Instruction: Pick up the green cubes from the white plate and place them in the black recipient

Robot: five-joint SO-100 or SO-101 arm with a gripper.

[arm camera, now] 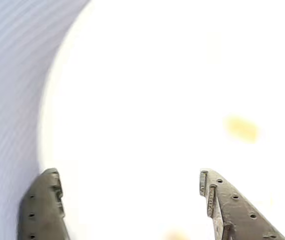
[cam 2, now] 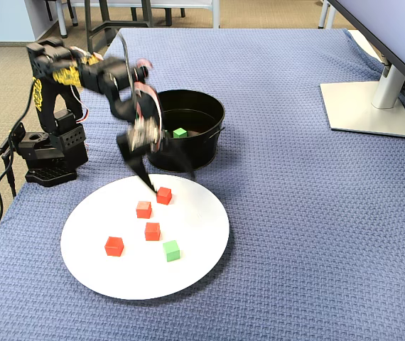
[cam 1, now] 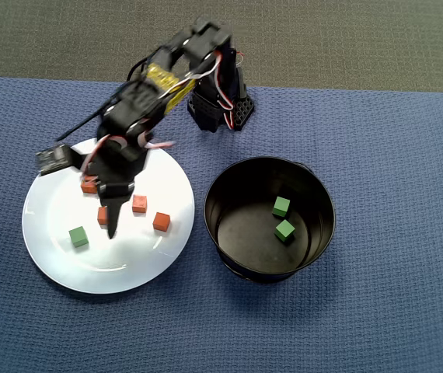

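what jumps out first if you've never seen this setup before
The white plate on the blue cloth, dotted with orange-red cubes and one green cube. Above it in the overhead view hangs the black arm, its gripper open. Right of the plate there, the black pot holds two more green cubes.

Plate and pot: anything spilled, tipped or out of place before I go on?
Nothing stands out. The plate lies flat with one green cube and the orange cubes on it. The pot stands upright holding two green cubes. The gripper is open and empty.
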